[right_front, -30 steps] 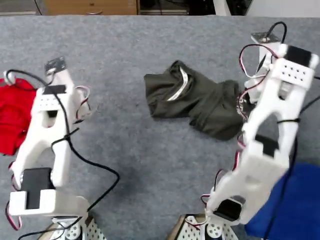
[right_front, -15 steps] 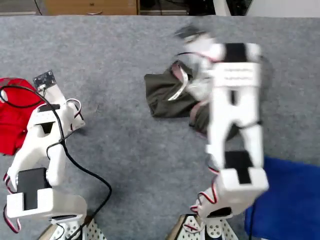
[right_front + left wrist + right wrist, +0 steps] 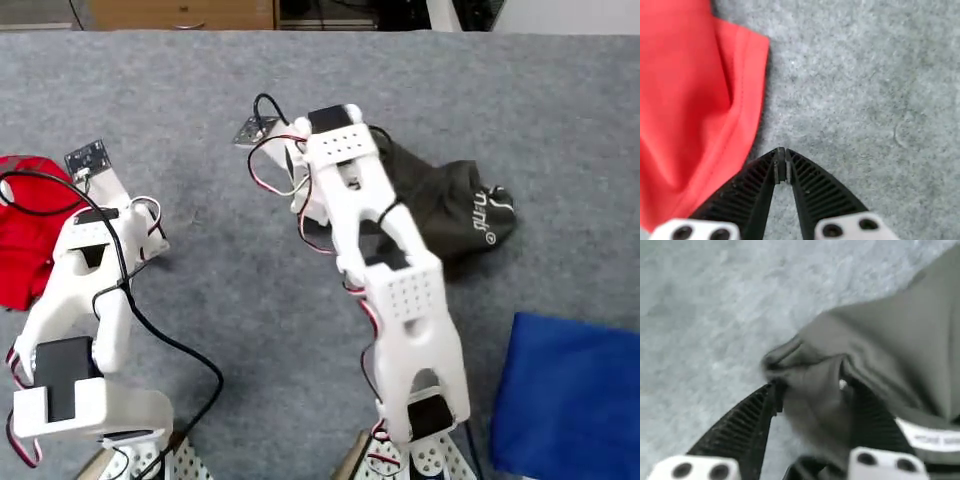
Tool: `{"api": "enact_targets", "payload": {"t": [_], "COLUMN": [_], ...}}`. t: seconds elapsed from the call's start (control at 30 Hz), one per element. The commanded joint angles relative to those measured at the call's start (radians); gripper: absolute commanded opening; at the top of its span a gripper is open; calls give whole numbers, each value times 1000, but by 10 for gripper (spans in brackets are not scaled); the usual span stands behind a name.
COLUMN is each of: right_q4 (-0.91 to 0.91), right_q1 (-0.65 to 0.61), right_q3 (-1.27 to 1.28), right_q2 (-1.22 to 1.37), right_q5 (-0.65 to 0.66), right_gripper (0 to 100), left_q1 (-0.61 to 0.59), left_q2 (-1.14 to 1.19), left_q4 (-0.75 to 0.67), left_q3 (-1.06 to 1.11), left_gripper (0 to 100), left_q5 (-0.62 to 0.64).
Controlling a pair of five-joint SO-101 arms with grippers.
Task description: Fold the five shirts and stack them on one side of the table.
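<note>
- My L gripper (image 3: 781,170): both black ribbed fingers pressed tip to tip, nothing between them, hanging over the grey felt-like table cover (image 3: 865,75).
- The bright red cloth shirt (image 3: 690,90) lies just beside those tips. Its stitched hem runs close by one finger but isn't clamped.
- High view: the red shirt (image 3: 25,230) sits rumpled at the table's 9 o'clock edge. My white L arm (image 3: 85,270) stands just on its 3 o'clock side, w/ black cable looping off it.
- My R gripper (image 3: 812,390): one finger on each side of a bunched fold of the dark olive crumpled cloth shirt (image 3: 890,340), cloth filling the gap. The wrist pic is smeared, so I can't say how firmly that fold is pinched, or if it is yet.
- High view: my R arm (image 3: 400,290) runs from its base at 6 o'clock up to approx 12 o'clock of table centre, wrist over the olive shirt's 9 o'clock end.
- The rest of the olive shirt (image 3: 450,205) lies in a heap at approx 2 o'clock of centre, white print showing near its 3 o'clock end.
- A royal-blue flat folded cloth shirt (image 3: 570,400) lies at the 4 o'clock corner w/ straight edges, well apart from the olive one and just beside my R arm's base.
</note>
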Motion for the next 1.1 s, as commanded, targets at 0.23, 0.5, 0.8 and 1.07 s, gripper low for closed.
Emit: {"api": "enact_targets", "payload": {"t": [0.23,0.5,0.8,1.07], "right_q4": [163,163,157,11], "right_q1": [120,41,-182,-197], "right_q3": [-559,-564,-487,-481], "right_q2": [137,-197,-630,-809], "right_q5": [-175,-281,-353,-419], "right_gripper": [5,4,4,4], "left_q1": [-6,-11,-21,-35], "left_q2": [-44,-44,-42,-42], "left_q4": [-15,-15,-11,-11], "left_q3": [-21,-21,-35,-40], "left_gripper": [19,19,19,19], "left_q5": [3,5,5,6]}}
